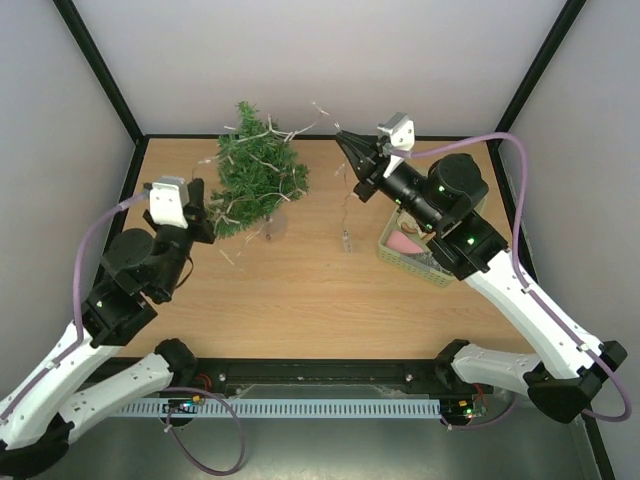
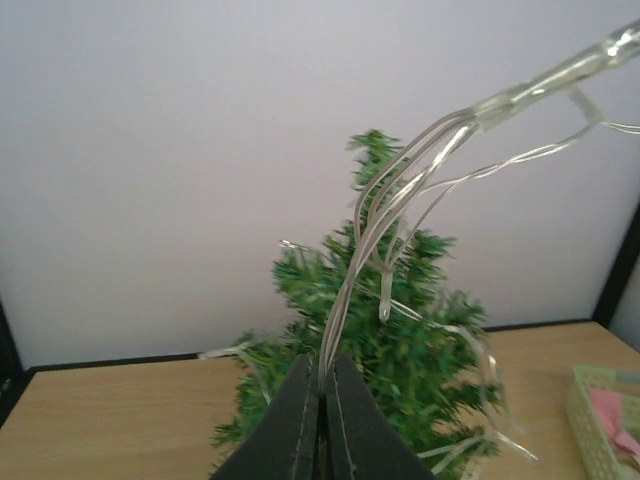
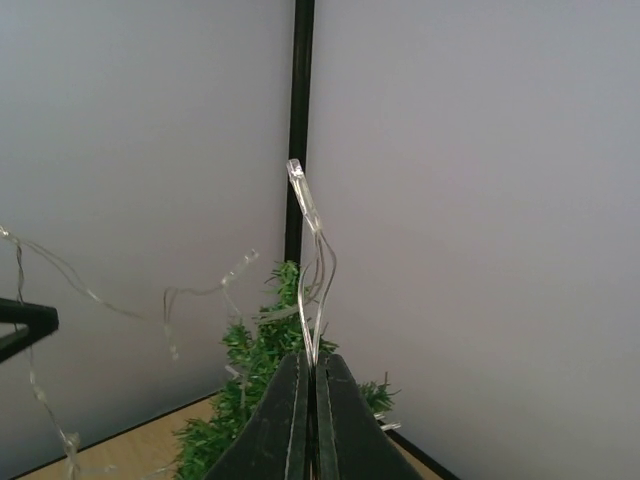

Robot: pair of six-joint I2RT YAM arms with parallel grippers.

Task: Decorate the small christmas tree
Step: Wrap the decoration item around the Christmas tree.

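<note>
The small christmas tree (image 1: 258,180) stood upright, just beside the left gripper (image 1: 211,227) and farther from the right gripper (image 1: 341,136). Both were pinched closed on the light string (image 2: 520,92) (thin clear wire).

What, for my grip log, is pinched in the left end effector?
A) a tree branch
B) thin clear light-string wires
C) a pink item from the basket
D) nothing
B: in the left wrist view the left end effector is shut on thin clear wires, which rise from its tips in front of the tree.
</note>
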